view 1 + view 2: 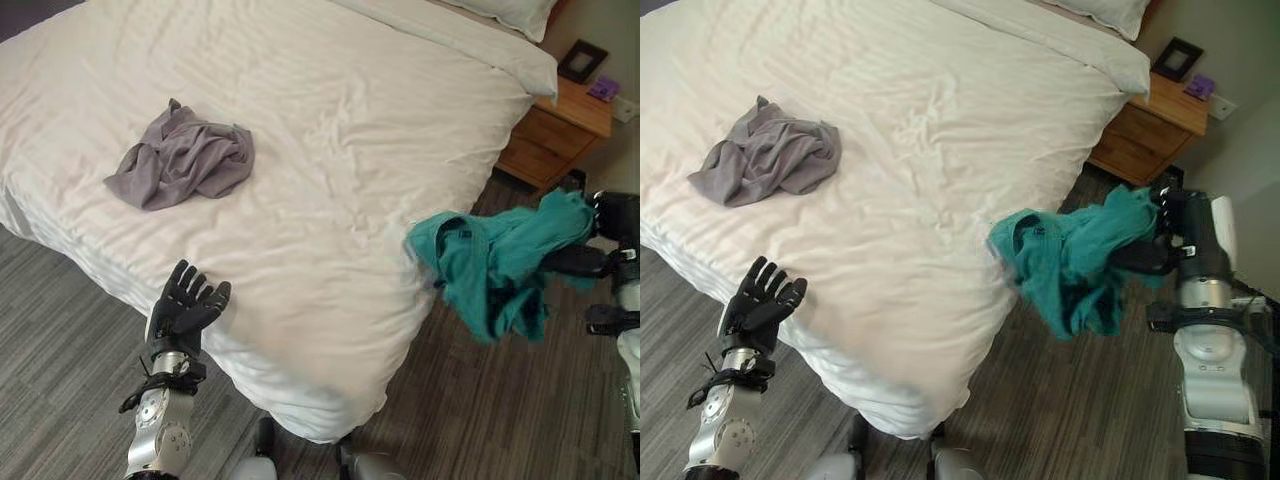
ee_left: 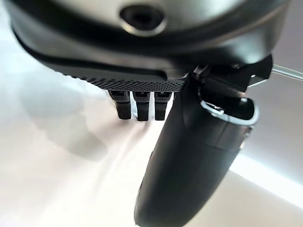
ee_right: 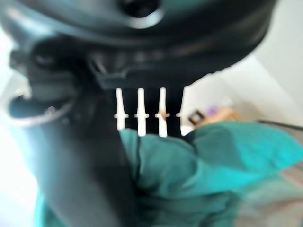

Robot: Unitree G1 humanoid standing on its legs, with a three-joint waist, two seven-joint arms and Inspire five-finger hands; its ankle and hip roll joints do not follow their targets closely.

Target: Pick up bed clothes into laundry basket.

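Teal garment (image 1: 1070,260) hangs bunched off the bed's near right corner, above the floor (image 1: 480,400), clamped in your right hand (image 1: 1165,240); fingers curled round the cloth. Grey garment (image 1: 185,158) lies crumpled on the bed (image 1: 330,120), far left, well apart. Laundry basket not sighted. Step in hand, by my read: carrying the teal piece off to the basket. Next move calls for you to find the basket, swing the cloth over it and release. Right forearm reaches forward roughly level, short of the nightstand (image 1: 560,135). Left hand (image 1: 185,305) raised at the bed's near edge, fingers spread, holding nothing.
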